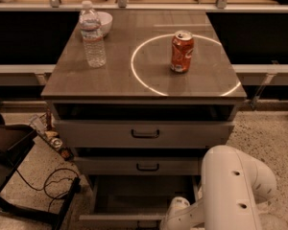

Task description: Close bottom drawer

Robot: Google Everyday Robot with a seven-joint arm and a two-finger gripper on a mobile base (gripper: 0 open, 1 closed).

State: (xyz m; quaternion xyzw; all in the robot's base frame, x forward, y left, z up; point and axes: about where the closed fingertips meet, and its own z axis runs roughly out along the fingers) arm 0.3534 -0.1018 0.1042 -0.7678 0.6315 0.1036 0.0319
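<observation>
The bottom drawer (134,200) is the lowest of three in a grey-brown cabinet. It stands pulled out, showing its plain deep interior, and its front runs along the lower edge of the view. The middle drawer (148,166) and the top drawer (145,134) above it show their black bar handles. My white arm (235,186) fills the lower right, and its forearm (181,213) reaches down over the drawer's right front corner. My gripper is partly in view at the bottom edge.
On the cabinet top (120,80) stand a water bottle (92,35), a white bowl (104,22) and an orange soda can (182,51) inside a lit ring. A dark chair (5,152) and a black cable (53,186) lie on the floor at left.
</observation>
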